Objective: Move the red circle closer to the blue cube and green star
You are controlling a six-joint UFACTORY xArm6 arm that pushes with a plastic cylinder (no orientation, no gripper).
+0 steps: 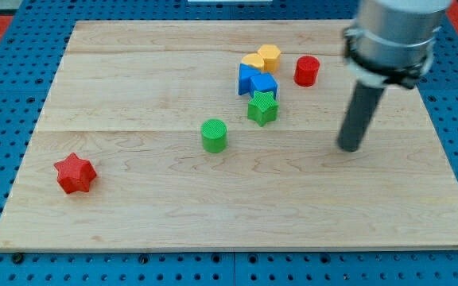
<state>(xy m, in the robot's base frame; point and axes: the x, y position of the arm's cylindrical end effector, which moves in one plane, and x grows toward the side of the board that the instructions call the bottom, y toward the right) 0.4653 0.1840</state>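
Observation:
The red circle (307, 71) stands at the view's upper right of the wooden board. The blue cube (264, 85) lies to its left, touching another blue block (248, 77). The green star (262, 108) sits just below the blue cube, touching it. My tip (349, 148) is at the view's right, below and to the right of the red circle, well apart from all blocks.
Two yellow blocks (262, 57) sit just above the blue ones. A green cylinder (214, 135) stands near the board's middle. A red star (75, 173) lies at the lower left. The board's right edge (444, 143) is near my tip.

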